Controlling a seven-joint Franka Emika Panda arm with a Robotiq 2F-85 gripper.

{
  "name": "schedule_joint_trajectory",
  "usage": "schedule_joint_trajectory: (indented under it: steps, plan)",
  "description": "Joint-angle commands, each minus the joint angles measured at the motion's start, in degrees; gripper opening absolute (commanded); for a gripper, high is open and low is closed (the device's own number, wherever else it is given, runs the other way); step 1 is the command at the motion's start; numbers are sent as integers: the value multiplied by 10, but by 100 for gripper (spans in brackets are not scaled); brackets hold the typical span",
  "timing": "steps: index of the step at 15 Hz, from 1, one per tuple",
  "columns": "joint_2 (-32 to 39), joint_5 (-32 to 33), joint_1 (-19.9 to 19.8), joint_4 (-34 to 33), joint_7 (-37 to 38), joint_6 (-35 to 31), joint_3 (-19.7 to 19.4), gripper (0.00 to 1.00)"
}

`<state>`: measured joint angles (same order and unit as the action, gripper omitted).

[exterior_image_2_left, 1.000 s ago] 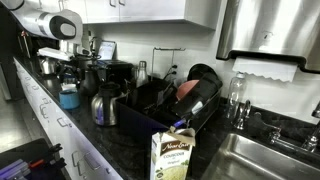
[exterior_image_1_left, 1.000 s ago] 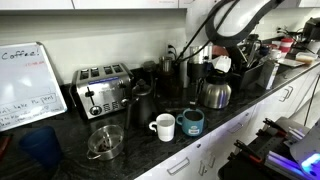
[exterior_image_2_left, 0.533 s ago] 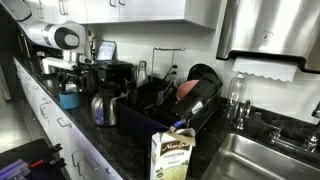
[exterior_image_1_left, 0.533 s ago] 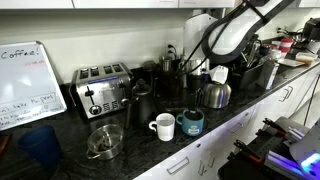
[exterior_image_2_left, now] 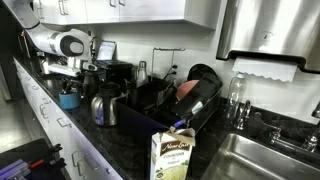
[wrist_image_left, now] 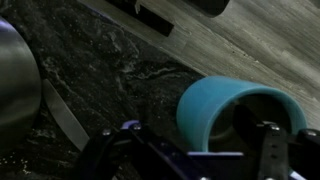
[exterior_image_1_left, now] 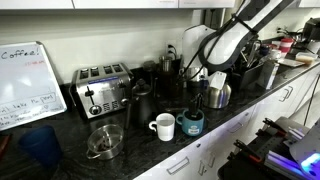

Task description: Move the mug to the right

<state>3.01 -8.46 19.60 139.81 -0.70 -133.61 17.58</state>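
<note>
The teal-blue mug [exterior_image_1_left: 192, 122] stands upright on the dark counter near its front edge, just right of a white mug [exterior_image_1_left: 164, 127]. It also shows in an exterior view [exterior_image_2_left: 68, 99]. My gripper [exterior_image_1_left: 197, 92] is down at the mug's rim. In the wrist view the mug [wrist_image_left: 212, 108] fills the lower right, with its dark inside facing the camera. My gripper [wrist_image_left: 192, 160] is open there, with one finger on each side of the mug's rim and nothing held.
A steel kettle [exterior_image_1_left: 218, 94] stands close behind the mug and shows at the left edge of the wrist view [wrist_image_left: 14, 80]. A toaster [exterior_image_1_left: 103, 88], a glass jar [exterior_image_1_left: 105, 142] and a whiteboard [exterior_image_1_left: 25, 85] are to the left. A dish rack [exterior_image_2_left: 185, 105] and a carton [exterior_image_2_left: 172, 155] stand further along the counter.
The arm has moved down to the rim of the teal mug. The mugs have not moved.
</note>
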Motion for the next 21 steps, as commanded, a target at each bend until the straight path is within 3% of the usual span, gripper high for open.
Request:
schedule_joint_trajectory:
  steps: [1, 8, 9, 15, 21]
  plan:
    - [1, -3, -5, 1, 3, -9, 4, 56]
    - [-14, -72, -9, 4, -21, -9, 5, 5]
    - [-17, -86, -9, 5, -26, -8, 5, 1]
    - [-35, -132, -8, 15, -40, -4, 4, 3]
    - [-106, -56, -16, 31, -14, 39, -7, 3]
